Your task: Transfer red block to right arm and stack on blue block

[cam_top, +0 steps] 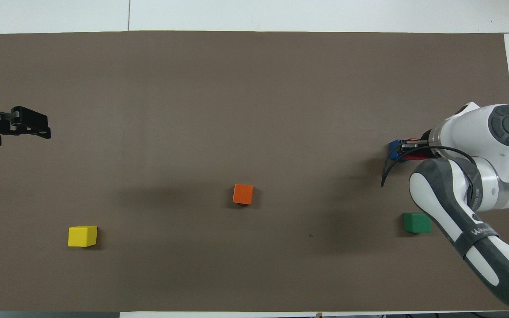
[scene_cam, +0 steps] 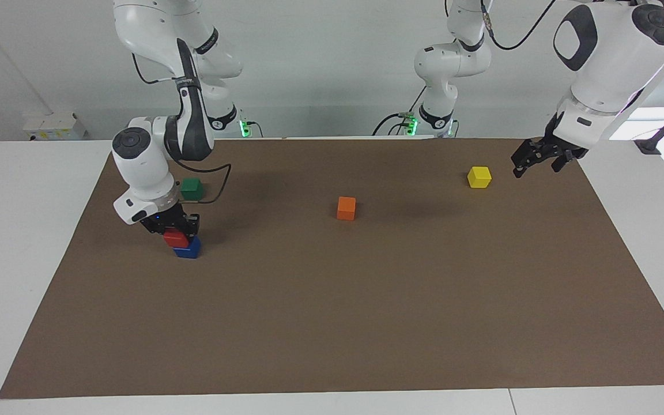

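- Toward the right arm's end of the table (scene_cam: 366, 323), the right tool (scene_cam: 176, 229) pinches the red block (scene_cam: 175, 238), which sits on the blue block (scene_cam: 188, 249).
- A green block (scene_cam: 191, 188) lies nearer to the robots than that stack.
- An orange block (scene_cam: 346, 208) lies mid-table.
- The left tool (scene_cam: 539, 158), fingers spread and holding nothing, hangs over the left arm's end, near a yellow block (scene_cam: 479, 177).

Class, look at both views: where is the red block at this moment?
The red block sits on the blue block at the right arm's end of the table, between the right gripper's fingers, near the green block.
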`<action>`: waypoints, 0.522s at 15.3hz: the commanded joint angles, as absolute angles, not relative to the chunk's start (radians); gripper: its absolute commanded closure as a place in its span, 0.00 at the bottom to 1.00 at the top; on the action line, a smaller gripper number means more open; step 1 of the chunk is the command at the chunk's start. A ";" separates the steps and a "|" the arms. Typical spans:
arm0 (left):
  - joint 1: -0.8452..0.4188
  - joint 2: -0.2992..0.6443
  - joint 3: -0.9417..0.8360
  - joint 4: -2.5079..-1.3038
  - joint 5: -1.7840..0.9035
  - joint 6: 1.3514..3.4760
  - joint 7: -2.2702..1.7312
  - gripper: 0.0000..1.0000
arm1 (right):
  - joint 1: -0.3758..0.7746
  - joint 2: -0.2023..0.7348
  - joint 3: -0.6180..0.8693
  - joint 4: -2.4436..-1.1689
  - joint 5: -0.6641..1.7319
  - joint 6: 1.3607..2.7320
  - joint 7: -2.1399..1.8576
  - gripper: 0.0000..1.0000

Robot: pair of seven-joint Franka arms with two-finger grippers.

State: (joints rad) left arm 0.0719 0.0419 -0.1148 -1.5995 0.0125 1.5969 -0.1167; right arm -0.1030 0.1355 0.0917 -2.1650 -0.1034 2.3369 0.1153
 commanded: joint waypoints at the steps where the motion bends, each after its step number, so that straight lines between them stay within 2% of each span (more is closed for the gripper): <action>1: 0.071 0.051 -0.112 -1.585 -0.002 1.605 -0.103 0.00 | -0.121 0.121 0.106 -2.198 -0.130 2.365 0.149 0.87; 3: 0.069 0.051 -0.112 -1.585 -0.002 1.606 -0.103 0.00 | -0.124 0.121 0.106 -2.195 -0.129 2.358 0.135 0.85; 4: 0.069 0.051 -0.112 -1.585 -0.002 1.606 -0.103 0.00 | -0.127 0.121 0.106 -2.195 -0.129 2.362 0.129 0.68; 5: 0.069 0.051 -0.112 -1.585 -0.002 1.606 -0.103 0.00 | -0.129 0.121 0.106 -2.195 -0.129 2.364 0.126 0.36; 6: 0.069 0.051 -0.112 -1.585 -0.002 1.608 -0.103 0.00 | -0.127 0.121 0.106 -2.194 -0.129 2.362 0.133 0.32; 7: 0.068 0.051 -0.112 -1.585 -0.002 1.608 -0.103 0.00 | -0.127 0.121 0.106 -2.194 -0.129 2.362 0.130 0.13; 8: 0.069 0.051 -0.112 -1.585 -0.002 1.608 -0.104 0.00 | -0.129 0.121 0.106 -2.191 -0.127 2.362 0.129 0.00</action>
